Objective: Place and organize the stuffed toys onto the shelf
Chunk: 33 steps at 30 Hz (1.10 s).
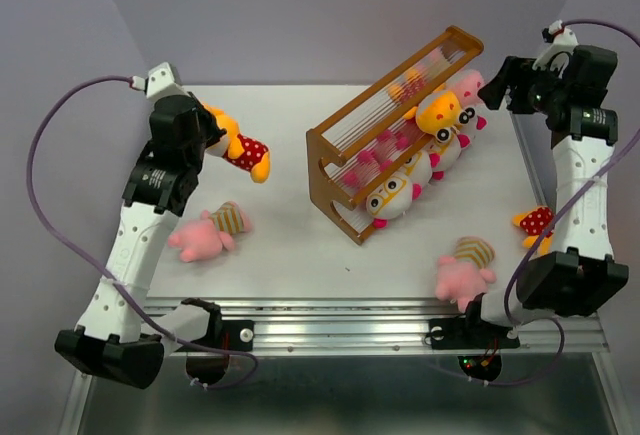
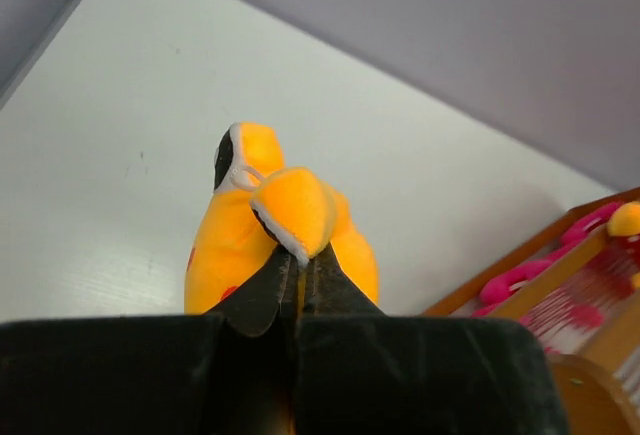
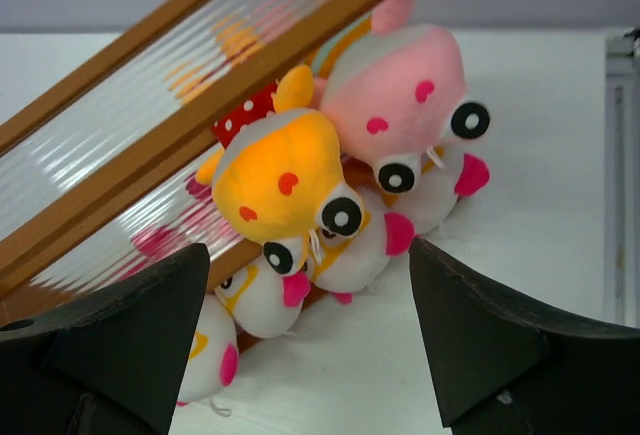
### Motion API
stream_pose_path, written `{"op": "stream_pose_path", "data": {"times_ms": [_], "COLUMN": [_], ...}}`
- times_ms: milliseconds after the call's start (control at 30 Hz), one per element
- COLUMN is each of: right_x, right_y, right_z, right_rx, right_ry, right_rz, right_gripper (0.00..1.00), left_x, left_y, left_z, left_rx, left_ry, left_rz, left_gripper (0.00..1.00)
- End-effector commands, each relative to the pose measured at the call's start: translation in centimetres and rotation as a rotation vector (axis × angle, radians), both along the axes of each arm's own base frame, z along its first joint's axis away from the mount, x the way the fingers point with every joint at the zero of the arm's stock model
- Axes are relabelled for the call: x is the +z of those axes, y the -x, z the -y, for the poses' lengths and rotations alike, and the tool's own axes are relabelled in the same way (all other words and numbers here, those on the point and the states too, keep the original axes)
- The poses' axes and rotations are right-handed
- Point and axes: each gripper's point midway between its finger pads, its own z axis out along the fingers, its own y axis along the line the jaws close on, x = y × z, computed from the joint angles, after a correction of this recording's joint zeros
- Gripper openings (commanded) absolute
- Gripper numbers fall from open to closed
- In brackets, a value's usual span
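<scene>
- Left pincer is clamped on a yellow-orange plush animal in red polka-dot clothing, lifted above the white table at its far left.
- Right pincer stands wide with nothing between its fingers, just beside the far end of the orange-brown wooden two-tier shelf with thin-rod tiers.
- We see the shelf holding a crowded row: a pink plush, a yellow-orange plush, and white-faced plush toys with orange glasses.
- Loose on the table lie a pink plush in a striped shirt, a second pink striped plush, and a polka-dot plush.
</scene>
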Motion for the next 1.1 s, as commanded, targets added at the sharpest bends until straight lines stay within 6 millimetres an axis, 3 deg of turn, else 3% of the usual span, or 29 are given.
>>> {"op": "stream_pose_path", "data": {"times_ms": [0, 33, 67, 300, 433, 533, 567, 667, 767, 900, 1067], "right_x": [-2.5, -3.5, -3.5, -7.1, -8.4, -9.5, -9.7, -10.5, -10.9, -11.5, -10.9], "right_y": [0.7, 0.4, 0.4, -2.1, -4.1, -5.6, -5.9, -6.5, -6.8, -6.6, -5.2], "right_z": [-1.7, -1.9, -1.9, -2.0, -1.8, -1.3, -1.6, -1.3, -1.4, -2.2, -3.0], "right_rx": [0.065, 0.072, 0.072, 0.096, 0.108, 0.103, 0.112, 0.109, 0.122, 0.162, 0.212], "right_ry": [-0.188, -0.210, -0.210, -0.277, -0.288, -0.281, -0.278, -0.271, -0.272, -0.306, -0.311], "right_rz": [-0.170, -0.198, -0.198, -0.280, -0.291, -0.297, -0.300, -0.312, -0.307, -0.320, -0.313], "right_gripper": [0.85, 0.84, 0.84, 0.84, 0.85, 0.85, 0.85, 0.85, 0.82, 0.64, 0.25], "left_x": [-6.4, -7.9, -7.6, -12.8, -14.2, -14.6, -14.4, -14.1, -13.3, -11.8, -10.1], "left_y": [-0.5, -0.8, -1.0, -3.3, -4.5, -5.0, -5.0, -4.8, -4.2, -3.4, -2.1], "left_z": [0.1, 0.0, 0.0, -0.5, -0.4, -0.1, -0.1, 0.0, -0.2, -0.1, -0.2], "left_rx": [-0.048, -0.050, -0.051, -0.078, -0.089, -0.106, -0.111, -0.117, -0.109, -0.127, -0.131], "left_ry": [-0.102, -0.104, -0.098, -0.100, -0.090, -0.072, -0.067, -0.060, -0.061, -0.057, -0.053], "left_rz": [-0.165, -0.188, -0.173, -0.270, -0.314, -0.333, -0.331, -0.330, -0.310, -0.266, -0.217], "left_gripper": [0.00, 0.00, 0.00, 0.00, 0.02, 0.32, 0.48, 0.67, 0.79, 0.80, 0.80]}}
